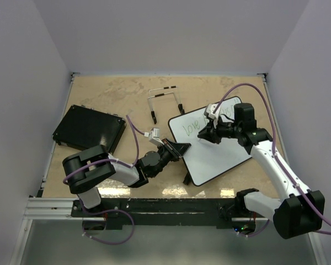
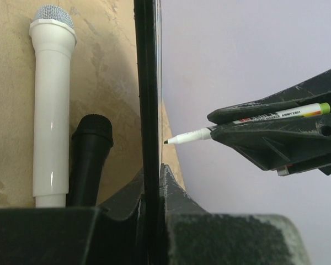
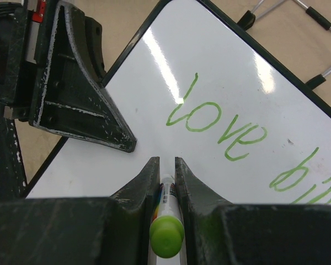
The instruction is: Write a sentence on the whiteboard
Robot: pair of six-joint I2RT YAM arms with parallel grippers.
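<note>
The whiteboard (image 1: 218, 154) lies at the table's right of centre, and the right wrist view shows its white face (image 3: 99, 160). The sentence (image 3: 215, 124) is green: "love", then "bin" at the frame edge; in the top view (image 1: 190, 127) my right arm hides part of the rest. My left gripper (image 1: 179, 149) is shut on the board's black left frame (image 2: 148, 99). My right gripper (image 1: 207, 132) is shut on a green-capped marker (image 3: 166, 221) below "love". The marker's tip (image 2: 168, 141) is at or just off the board; I cannot tell which.
A white microphone (image 2: 52, 110) and a black microphone (image 2: 91, 160) lie side by side beyond the board's edge. A black textured pad (image 1: 89, 128) sits at the left. A wire stand (image 1: 164, 99) lies behind the board. Walls close in the table on three sides.
</note>
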